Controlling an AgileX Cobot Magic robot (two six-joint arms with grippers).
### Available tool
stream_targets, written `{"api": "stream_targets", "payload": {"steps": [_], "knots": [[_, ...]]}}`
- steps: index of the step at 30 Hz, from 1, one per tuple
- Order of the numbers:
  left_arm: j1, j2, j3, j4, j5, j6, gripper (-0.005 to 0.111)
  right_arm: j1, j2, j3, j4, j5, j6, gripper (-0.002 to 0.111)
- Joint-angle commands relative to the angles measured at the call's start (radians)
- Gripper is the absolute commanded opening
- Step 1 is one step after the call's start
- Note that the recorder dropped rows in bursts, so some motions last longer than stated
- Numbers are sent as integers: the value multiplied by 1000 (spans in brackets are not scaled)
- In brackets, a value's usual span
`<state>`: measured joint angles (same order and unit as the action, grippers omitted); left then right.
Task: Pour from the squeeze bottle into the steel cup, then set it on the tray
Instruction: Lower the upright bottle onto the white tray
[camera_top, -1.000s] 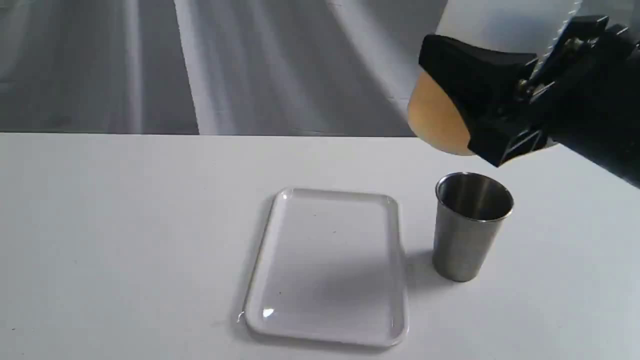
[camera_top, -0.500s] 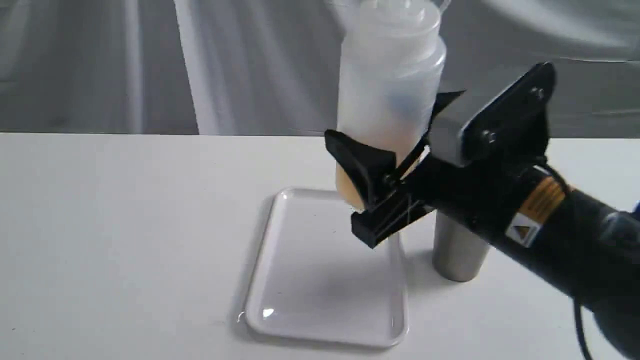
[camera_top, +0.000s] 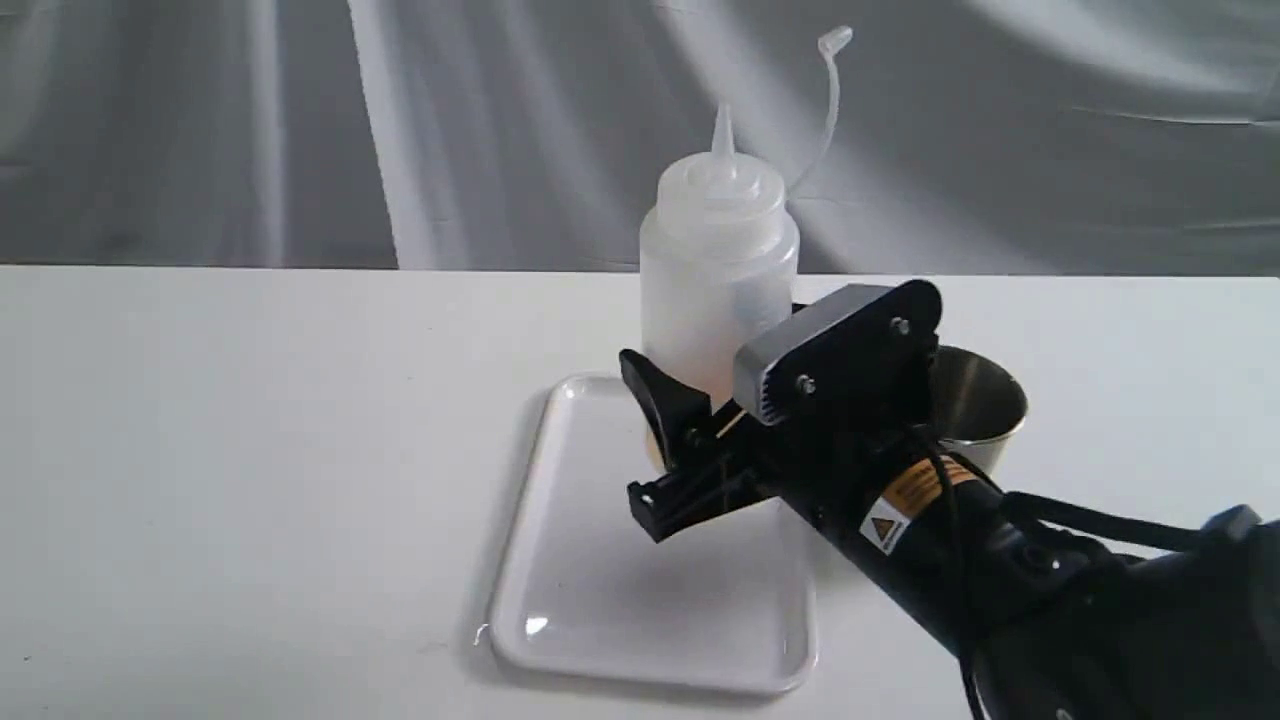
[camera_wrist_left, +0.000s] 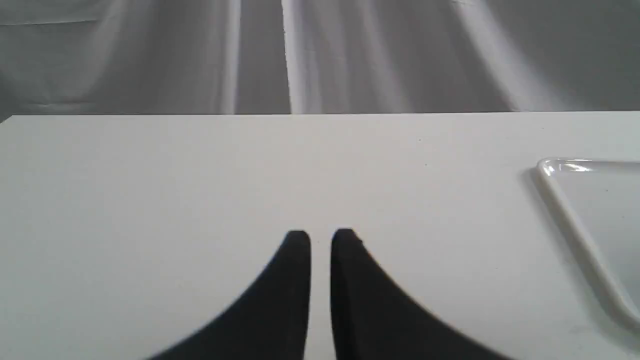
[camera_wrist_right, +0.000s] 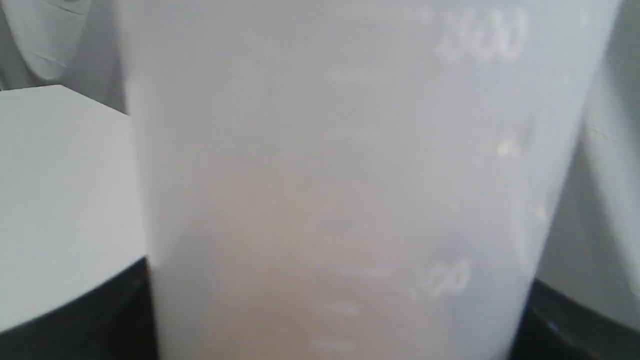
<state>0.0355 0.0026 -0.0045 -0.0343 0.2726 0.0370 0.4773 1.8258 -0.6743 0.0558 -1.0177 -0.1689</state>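
The squeeze bottle (camera_top: 715, 280) stands upright over the far right part of the white tray (camera_top: 600, 600), nozzle up and cap strap curling above it. My right gripper (camera_top: 700, 405) is shut on its lower body, where amber liquid shows. The black fingers hide its base, so I cannot tell whether it touches the tray. In the right wrist view the bottle (camera_wrist_right: 350, 175) fills the frame between the fingers (camera_wrist_right: 120, 305). The steel cup (camera_top: 975, 400) stands right of the tray, partly hidden behind my right wrist. My left gripper (camera_wrist_left: 320, 237) is shut and empty, well above bare table left of the tray (camera_wrist_left: 565, 200).
A white table (camera_top: 250, 450) carries everything, with a grey draped cloth (camera_top: 300, 130) behind its far edge. My right arm (camera_top: 1050, 590) reaches in from the lower right, crossing in front of the cup.
The right gripper has carried the bottle from above the cup leftward and down to the tray, and turned it upright. The cup and tray have not moved.
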Motion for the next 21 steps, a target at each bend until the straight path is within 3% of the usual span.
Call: {"api": "stream_targets", "payload": {"steps": [1, 21], "knots": [[-5, -3, 4, 0, -7, -2, 8, 0, 47, -40, 5, -55, -10, 0], [-5, -3, 4, 0, -7, -4, 8, -24, 231, -126, 99, -118, -10, 0]]}}
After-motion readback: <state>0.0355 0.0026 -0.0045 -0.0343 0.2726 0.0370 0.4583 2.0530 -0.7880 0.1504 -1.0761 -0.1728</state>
